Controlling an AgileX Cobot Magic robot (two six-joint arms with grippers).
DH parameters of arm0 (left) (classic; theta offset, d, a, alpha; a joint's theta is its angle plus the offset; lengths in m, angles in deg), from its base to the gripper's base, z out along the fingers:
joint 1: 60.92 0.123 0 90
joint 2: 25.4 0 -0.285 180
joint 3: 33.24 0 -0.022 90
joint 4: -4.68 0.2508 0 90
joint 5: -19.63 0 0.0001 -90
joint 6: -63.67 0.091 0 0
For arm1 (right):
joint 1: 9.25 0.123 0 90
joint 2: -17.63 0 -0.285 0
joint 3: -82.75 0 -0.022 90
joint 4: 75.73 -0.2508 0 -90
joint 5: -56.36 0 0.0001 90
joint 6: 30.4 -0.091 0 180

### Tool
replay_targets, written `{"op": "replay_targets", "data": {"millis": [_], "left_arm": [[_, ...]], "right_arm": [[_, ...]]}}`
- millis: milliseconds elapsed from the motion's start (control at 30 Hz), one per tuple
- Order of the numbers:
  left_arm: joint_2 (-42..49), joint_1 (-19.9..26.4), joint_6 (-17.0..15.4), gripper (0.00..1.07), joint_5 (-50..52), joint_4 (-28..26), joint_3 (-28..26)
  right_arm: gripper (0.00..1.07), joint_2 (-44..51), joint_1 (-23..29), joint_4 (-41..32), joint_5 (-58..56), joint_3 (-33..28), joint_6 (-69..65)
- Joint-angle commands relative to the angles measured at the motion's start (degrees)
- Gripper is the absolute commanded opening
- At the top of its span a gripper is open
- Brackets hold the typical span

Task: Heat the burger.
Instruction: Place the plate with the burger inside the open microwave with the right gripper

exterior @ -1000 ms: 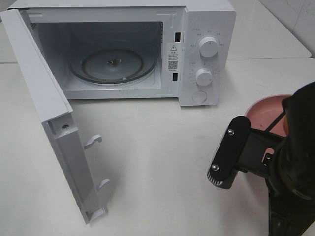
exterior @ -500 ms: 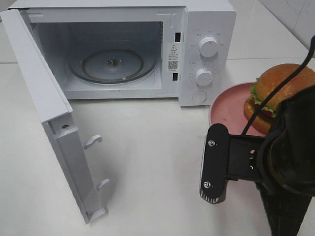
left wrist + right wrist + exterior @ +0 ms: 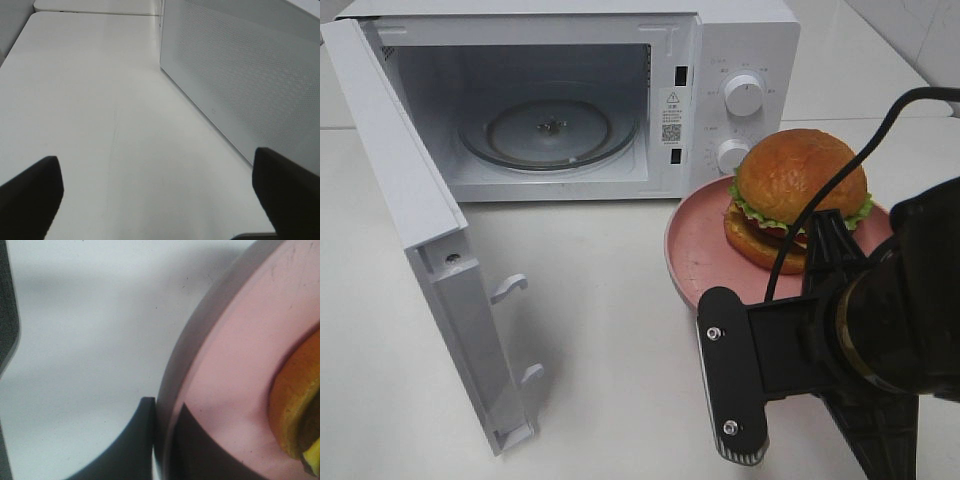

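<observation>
The burger (image 3: 798, 195), with a glossy brown bun, green lettuce and a dark patty, rides on a pink plate (image 3: 700, 250) held above the table just right of the open microwave (image 3: 740, 60). My right arm (image 3: 890, 330) reaches in from the lower right. In the right wrist view my right gripper (image 3: 162, 440) is shut on the plate's rim (image 3: 200, 355), one finger on each side, and the burger's bun (image 3: 295, 405) shows at the edge. My left gripper (image 3: 157, 200) is open over bare table beside the microwave's open door (image 3: 240, 75); the exterior view does not show it.
The microwave door (image 3: 410, 230) stands swung open at the left, reaching toward the table's front. A glass turntable (image 3: 550, 130) lies inside the cavity. Two knobs (image 3: 744, 92) sit on the control panel, the lower one partly behind the burger.
The plate with the burger has travelled left in my right gripper's hold, from the right edge to the front of the control panel. The left gripper has not moved.
</observation>
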Motion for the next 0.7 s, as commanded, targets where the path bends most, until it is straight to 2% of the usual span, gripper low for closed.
{"op": "replay_targets", "data": {"millis": [33,400,533,633,700], "left_arm": [[1.0,-0.1,0.0,0.98,0.1,0.1,0.1],[1.0,-0.1,0.0,0.98,0.1,0.1,0.1],[1.0,-0.1,0.0,0.98,0.1,0.1,0.1],[1.0,-0.1,0.0,0.98,0.1,0.1,0.1],[1.0,-0.1,0.0,0.98,0.1,0.1,0.1]], "right_arm": [[0.00,0.4,0.2,4.9,1.0,0.1,3.0],[0.00,0.4,-0.9,4.6,8.4,0.2,8.8],[0.00,0.4,-6.8,3.0,13.0,0.2,15.8],[0.00,0.4,-8.8,3.0,14.9,0.2,19.9],[0.00,0.4,-11.9,2.2,18.5,0.2,25.4]]}}
